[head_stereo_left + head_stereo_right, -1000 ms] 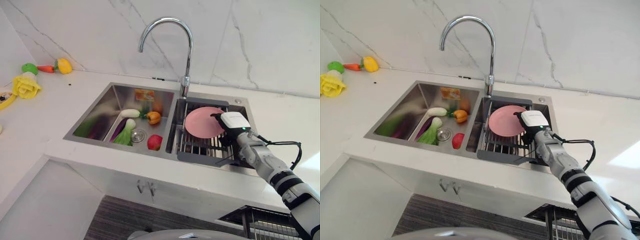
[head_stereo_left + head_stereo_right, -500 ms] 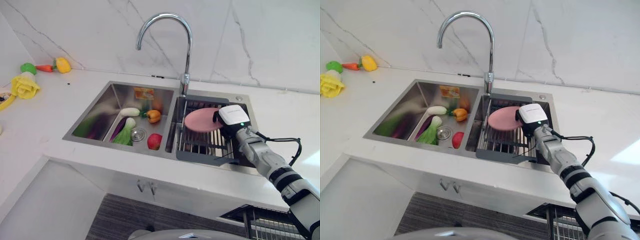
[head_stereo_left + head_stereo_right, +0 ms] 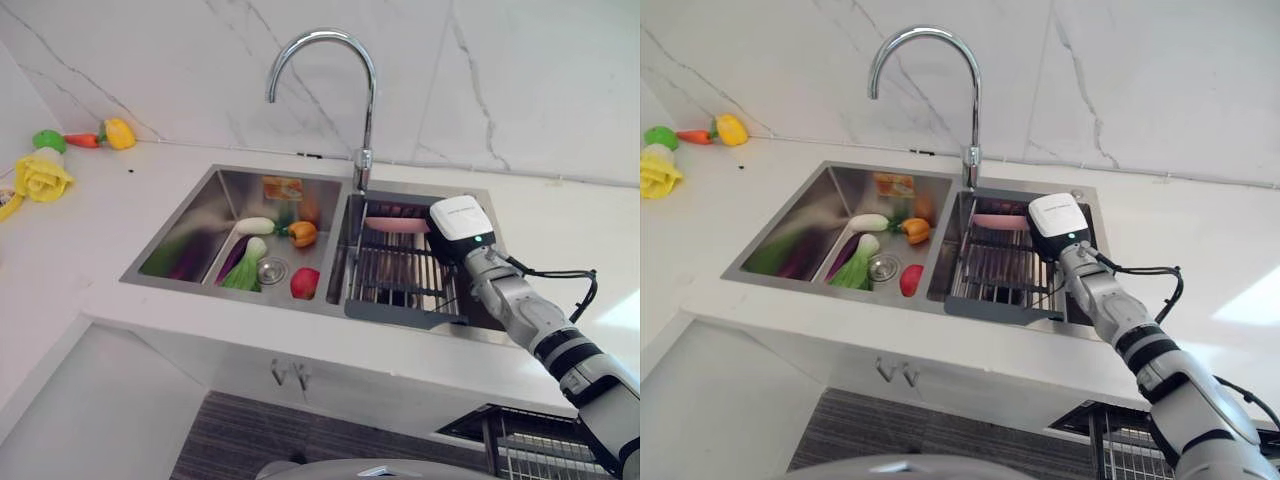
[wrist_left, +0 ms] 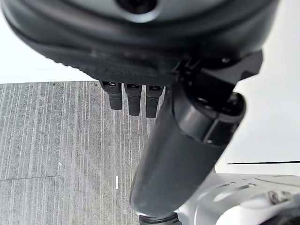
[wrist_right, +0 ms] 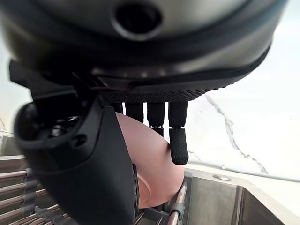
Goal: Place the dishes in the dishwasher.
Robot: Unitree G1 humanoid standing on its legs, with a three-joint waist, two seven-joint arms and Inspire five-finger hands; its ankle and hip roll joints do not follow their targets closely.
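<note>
The pink plate (image 3: 396, 224) is held edge-on above the far part of the dish rack (image 3: 400, 280) that sits in the right basin of the sink (image 3: 190, 235), with its face turned nearly upright. In the right wrist view it is gripped by the right hand (image 5: 154, 117), the fingers curled over its rim and the thumb set against its other face, so the hand is closed on the plate. The step in hand is judged to be the lifting of the plate out of the rack; no dish has yet been set in the dishwasher. A wire rack (image 3: 520, 445) is seen low at the near right, below the counter (image 3: 90, 250), and is probably the dishwasher's. For the next move the plate would need to be carried clear of the rack's bars and the faucet (image 3: 330, 80), then brought right and down toward that rack. Toy vegetables (image 3: 270, 255) lie in the left basin. The left hand (image 4: 133, 98) is seen hanging over the floor, its fingers straight and holding nothing.
</note>
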